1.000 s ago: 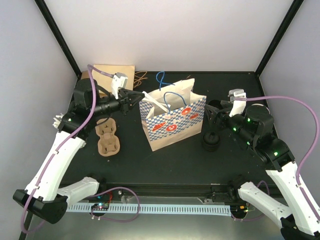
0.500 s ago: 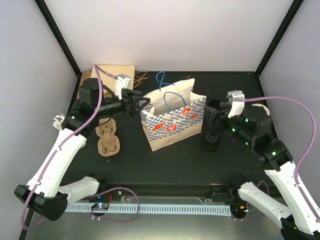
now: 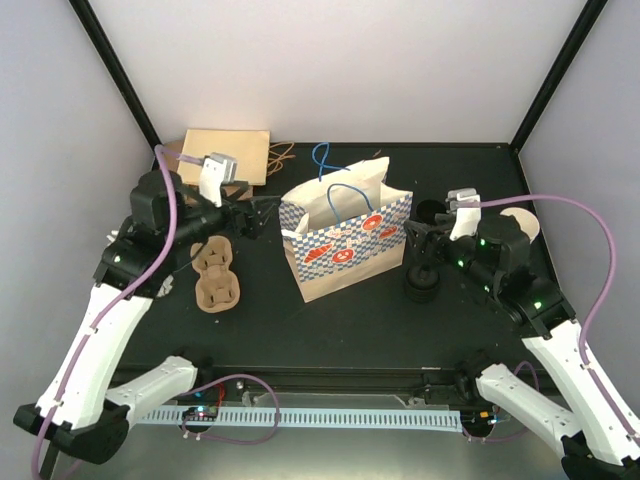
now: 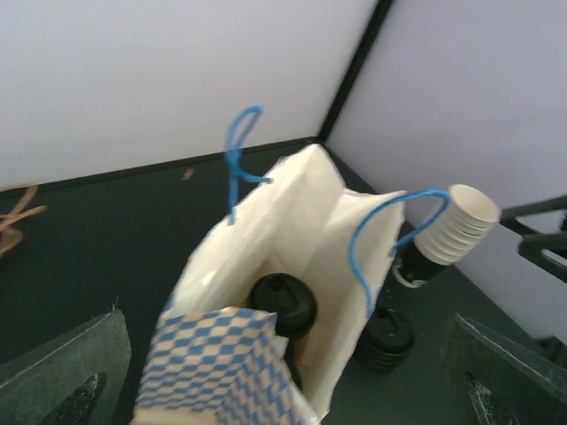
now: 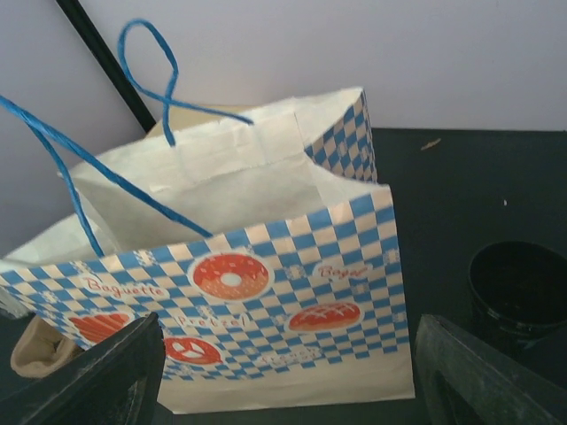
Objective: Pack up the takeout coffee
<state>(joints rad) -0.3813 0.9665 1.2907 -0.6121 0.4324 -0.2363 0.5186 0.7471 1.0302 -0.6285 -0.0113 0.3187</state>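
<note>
You could read one word — "Baguette", red script on the checked bag [image 5: 266, 292], left of its printed face — other captions blurred.

**Twin arms in white and black**

Matched in build, left arm [image 3: 110, 320] and right arm [image 3: 575, 365]: smooth white shells over the long links, bulky black housings at the joints. Strung along each with a thin purple cable [image 3: 173, 215], loose in wide loops. Speckled with small green lights [image 3: 460, 263] on the black housings, plainest on the right. Capped at each wrist with a small white camera box [image 3: 217, 168]. Ended in dark hardware: left claw [image 3: 262, 215] and right claw [image 3: 415, 243], both near-black from above. Up close in the left wrist view, broad charcoal fingers [image 4: 71, 363], matte and faintly grained, with slanted wedge edges; same dull grey on the right claw's fingers [image 5: 97, 381].
</note>
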